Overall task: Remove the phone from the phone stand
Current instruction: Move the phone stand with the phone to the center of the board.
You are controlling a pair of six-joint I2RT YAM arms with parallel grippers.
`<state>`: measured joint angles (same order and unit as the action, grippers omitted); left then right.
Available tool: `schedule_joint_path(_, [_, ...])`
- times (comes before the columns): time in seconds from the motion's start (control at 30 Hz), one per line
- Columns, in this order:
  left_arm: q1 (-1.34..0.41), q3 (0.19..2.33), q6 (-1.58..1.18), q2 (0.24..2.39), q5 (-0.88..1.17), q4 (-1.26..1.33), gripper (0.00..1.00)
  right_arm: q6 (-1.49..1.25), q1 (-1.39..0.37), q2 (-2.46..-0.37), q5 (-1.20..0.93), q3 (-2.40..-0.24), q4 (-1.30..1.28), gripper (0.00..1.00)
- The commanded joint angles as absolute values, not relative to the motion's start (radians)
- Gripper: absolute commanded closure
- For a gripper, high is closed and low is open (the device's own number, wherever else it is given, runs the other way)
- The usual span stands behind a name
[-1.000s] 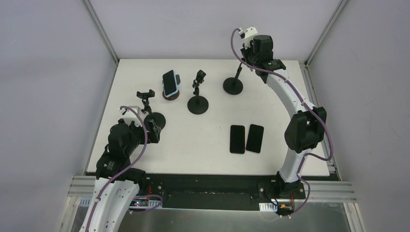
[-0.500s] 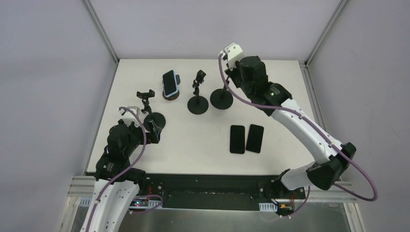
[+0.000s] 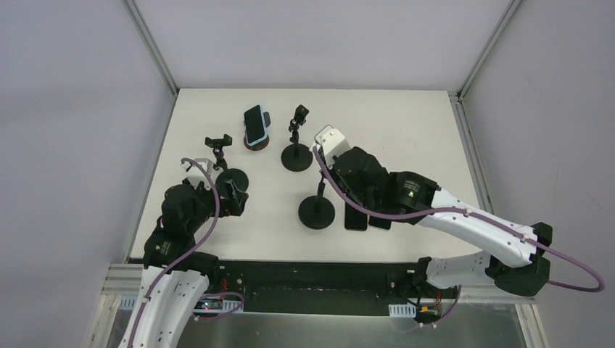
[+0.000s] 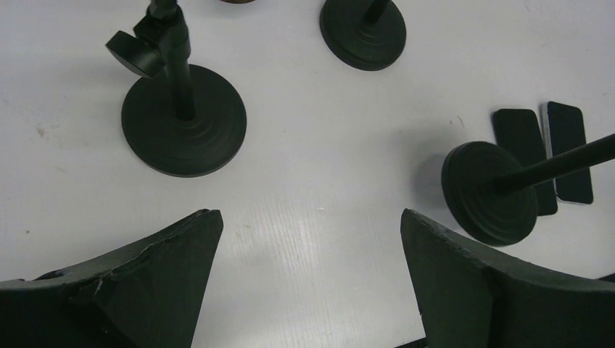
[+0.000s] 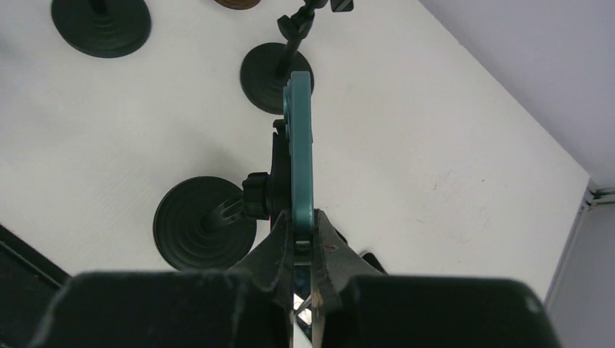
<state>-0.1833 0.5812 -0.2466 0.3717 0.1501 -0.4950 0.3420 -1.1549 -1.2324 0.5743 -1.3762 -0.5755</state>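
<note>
Teal phone (image 5: 300, 138) pinched by its lower edge in right gripper (image 5: 302, 230), fingers closed tight on both faces, seen edge-on from the wrist. Not yet free: cradle of black phone stand (image 5: 205, 221) clamped on the phone's back, with stem and round base hanging off to one side, tilted. Whole assembly over the near-middle of white tabletop (image 3: 413, 130), base just beside pair of black phones (image 4: 521, 138) lying flat toward the near edge. Contact between base and surface: cannot tell. Grip on the phone body rather than the stand, presumably to allow pulling the two apart with the base pinned. Left gripper (image 4: 308, 239) wide open, holding nothing, hovering well above the table near the left edge and facing that base. Likely parked there to grab or press down the stand during the right's pull. Just ahead of it, an empty clamp stand (image 4: 181, 127). Second empty stand (image 3: 296, 155) toward the far edge. Beside that, blue phone (image 3: 254, 123) upright on brown-based stand (image 3: 254, 144), untouched. Risks, by judgement: base swinging into the flat phones, or a slip out of such a narrow edge grip.
</note>
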Motion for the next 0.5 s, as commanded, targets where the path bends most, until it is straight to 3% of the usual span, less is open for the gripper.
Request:
schedule_joint_path(0.0, [-0.186,0.606,-0.291,0.36,0.278,-0.424,0.01,0.13,-1.238,-1.178,0.725,-1.411,-0.493,1.0])
schedule_joint_path(0.27, [-0.228,0.53,-0.323,0.317,0.545,-0.136,0.01,-0.101,-1.349,-1.317,0.976,-1.507,-0.648,1.0])
schedule_joint_path(0.47, [-0.558,0.515,-0.158,0.37,0.455,-0.005,0.01,-0.296,-1.362,-1.34,0.946,-1.565,-0.749,1.0])
